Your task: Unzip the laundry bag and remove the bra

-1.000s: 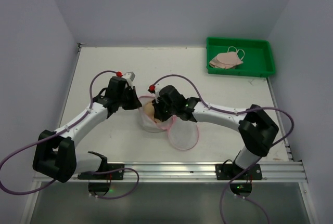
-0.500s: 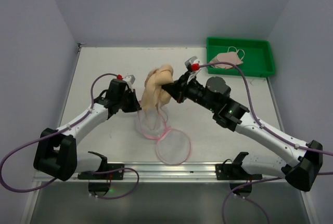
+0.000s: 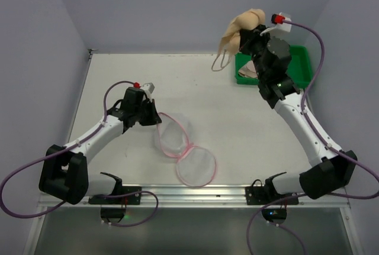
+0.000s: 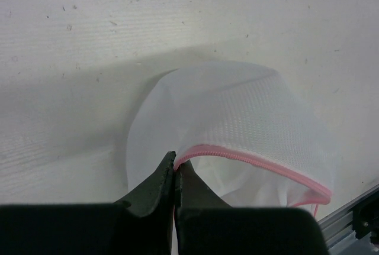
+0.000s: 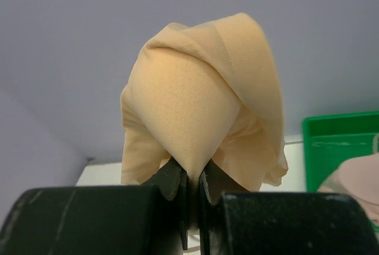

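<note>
The laundry bag [image 3: 174, 134] lies unzipped in mid-table, a white mesh pouch with pink zipper trim; its second round half [image 3: 196, 166] is flopped open toward the front. My left gripper [image 3: 155, 119] is shut on the bag's pink rim [image 4: 237, 155] at its left edge [image 4: 176, 161]. The beige bra [image 3: 240, 30] hangs in the air at the back right, a thin strap dangling below it. My right gripper [image 3: 251, 35] is raised high and shut on the bra's fabric [image 5: 195, 107], jaws pinching a fold [image 5: 192, 178].
A green tray [image 3: 296, 68] sits at the back right corner under the raised right arm, with another pinkish garment [image 5: 355, 181] in it. A metal rail [image 3: 207, 193] runs along the table's near edge.
My right gripper has pulled the bra out of the bag and carried it up and to the back right, above the green tray. The bag now lies empty; the left gripper kept its hold.
</note>
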`<state>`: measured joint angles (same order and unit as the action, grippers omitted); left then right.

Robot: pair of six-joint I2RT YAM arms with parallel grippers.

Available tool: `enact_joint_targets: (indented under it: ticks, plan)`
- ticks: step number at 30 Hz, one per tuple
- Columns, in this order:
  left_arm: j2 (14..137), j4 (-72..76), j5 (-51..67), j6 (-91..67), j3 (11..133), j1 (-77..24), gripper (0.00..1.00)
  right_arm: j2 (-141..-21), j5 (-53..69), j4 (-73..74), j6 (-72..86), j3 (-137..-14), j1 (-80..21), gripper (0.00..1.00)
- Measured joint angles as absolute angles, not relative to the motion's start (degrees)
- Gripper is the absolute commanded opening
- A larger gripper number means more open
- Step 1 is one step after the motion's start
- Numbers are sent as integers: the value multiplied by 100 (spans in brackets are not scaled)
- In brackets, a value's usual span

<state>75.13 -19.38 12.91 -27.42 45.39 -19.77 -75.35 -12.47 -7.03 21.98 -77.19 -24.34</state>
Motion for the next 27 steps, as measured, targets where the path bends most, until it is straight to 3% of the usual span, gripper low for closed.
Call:
enact_joint_targets:
  ticks: [9, 16, 27]
  plan:
    - [7494, -1957, 1286, -2670, 4602, -1977, 0, -9950, -2215, -237, 2827, -9212, -740, 0]
    - [7487, -1977, 1275, -2611, 4602, -1977, 0, -11911, -2974, 257, 3129, -10473, -244, 0]
    - [7540, -1981, 1295, -2576, 4602, -1977, 0, -12370, -3465, 473, 3256, -10744, 515, 0]
